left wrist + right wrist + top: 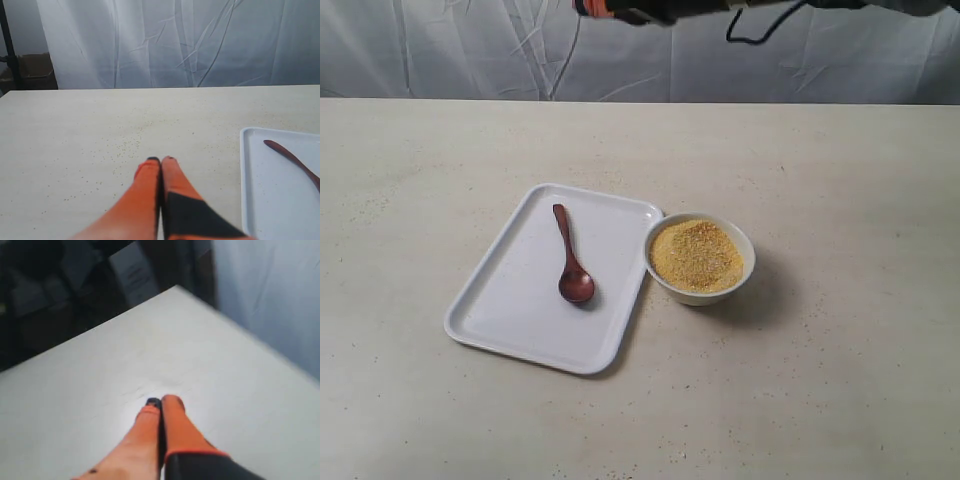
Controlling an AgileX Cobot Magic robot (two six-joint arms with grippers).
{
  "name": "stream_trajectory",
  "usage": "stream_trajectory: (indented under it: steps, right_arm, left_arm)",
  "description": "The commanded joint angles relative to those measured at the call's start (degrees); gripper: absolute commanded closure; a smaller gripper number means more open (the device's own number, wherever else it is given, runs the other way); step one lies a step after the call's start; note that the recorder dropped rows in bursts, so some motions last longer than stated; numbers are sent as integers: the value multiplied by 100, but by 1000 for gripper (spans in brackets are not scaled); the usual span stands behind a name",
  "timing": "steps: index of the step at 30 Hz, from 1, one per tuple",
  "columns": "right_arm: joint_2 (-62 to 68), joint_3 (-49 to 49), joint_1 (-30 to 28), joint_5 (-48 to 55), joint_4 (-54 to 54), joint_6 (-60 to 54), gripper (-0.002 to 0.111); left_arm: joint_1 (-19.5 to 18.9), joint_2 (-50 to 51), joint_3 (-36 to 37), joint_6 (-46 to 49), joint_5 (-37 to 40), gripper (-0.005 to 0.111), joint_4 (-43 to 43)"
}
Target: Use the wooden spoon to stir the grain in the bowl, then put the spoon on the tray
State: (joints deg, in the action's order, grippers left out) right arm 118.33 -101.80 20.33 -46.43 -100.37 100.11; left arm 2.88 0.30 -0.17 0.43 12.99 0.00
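Note:
The dark reddish-brown wooden spoon (570, 258) lies on the white tray (510, 300), its bowl toward the near side. Right beside the tray stands the white bowl (744, 246), filled with yellow-orange grain (696, 255). In the left wrist view my left gripper (160, 160) is shut and empty, well above bare table; the tray's edge (248, 175) and the spoon's handle (292, 160) lie off to one side. My right gripper (162, 401) is shut and empty over bare table near a table edge. Only a bit of an arm (620, 10) shows at the exterior view's top.
A wrinkled white curtain (470, 50) hangs behind the table. Fine spilled grains (125, 145) speckle the tabletop ahead of the left gripper. Beyond the table edge in the right wrist view are dark boxes (130, 275).

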Motion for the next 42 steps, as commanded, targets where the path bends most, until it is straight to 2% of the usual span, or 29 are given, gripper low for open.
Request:
stream_trajectory:
  steps: [1,2,3,4,5,8,10,12,14,16,23,30,34,42]
  right_arm:
    - [-275,-18,572,4643,42,-1474,109]
    - [-229,5,655,5566,42,-1638,109]
    - [-163,62,715,7091,102,-1930,109]
    - [-107,74,715,7706,520,-2217,109]
    - [-24,78,590,8386,1738,-3073,109]
    - [20,78,214,8512,4494,-5477,109]
    - [20,78,-134,8644,7307,-7751,109]
    - [20,90,-472,9030,9485,-9713,109]
    - [5,88,-738,9514,11084,-10893,109]
    - [-72,88,-1011,9965,11846,-11411,109]
    - [-591,438,-1908,10505,12113,-11490,109]
    - [-1895,2057,-2752,9760,11925,-11490,109]
    - [-2858,2902,-2826,8892,11158,-10818,109]
    - [-4680,3808,-2814,8704,10941,-10705,109]
  left_arm:
    - [3,-30,17,1,-60,107,0]
    - [3,-30,17,1,-60,107,0]
    - [3,-30,17,1,-60,107,0]
    - [3,-30,17,1,-60,107,0]
    - [3,-30,17,1,-60,107,0]
    - [3,-30,17,1,-60,107,0]
    - [3,-30,17,1,-60,107,0]
    - [3,-30,17,1,-60,107,0]
    - [3,-30,17,1,-60,107,0]
    - [3,-30,17,1,-60,107,0]
    - [3,-30,17,1,-60,107,0]
    - [3,-30,17,1,-60,107,0]
    - [3,-30,17,1,-60,107,0]
    - [3,-30,17,1,-60,107,0]
